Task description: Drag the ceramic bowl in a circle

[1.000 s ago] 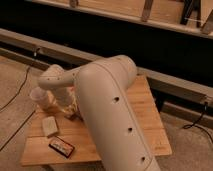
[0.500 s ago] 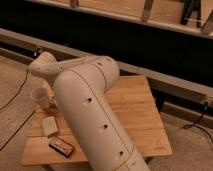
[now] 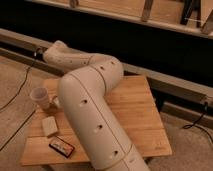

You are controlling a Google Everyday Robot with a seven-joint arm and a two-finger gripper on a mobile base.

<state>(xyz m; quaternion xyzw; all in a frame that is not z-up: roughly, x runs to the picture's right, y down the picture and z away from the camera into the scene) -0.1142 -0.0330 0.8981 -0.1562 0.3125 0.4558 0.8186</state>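
The ceramic bowl does not show; my large white arm [image 3: 92, 107] covers the left middle of the wooden table [image 3: 137, 107], where the bowl may lie. My gripper is almost wholly hidden behind the arm's near link. A pale bit [image 3: 55, 102] of something on the table shows just right of the white paper cup [image 3: 40, 96]. The cup stands upright near the table's left edge. The arm bends at an elbow by the table's back and reaches back left to a joint [image 3: 56, 51].
A beige block [image 3: 49, 126] lies on the table in front of the cup. A dark flat packet [image 3: 62, 146] lies near the front left edge. Cables run on the floor at left [image 3: 20, 90] and right [image 3: 197, 125]. A dark wall with a rail stands behind the table.
The arm has swung: its left joint moved toward the back, and the near link now hides the spot beside the cup. The cup, block and packet stay put.
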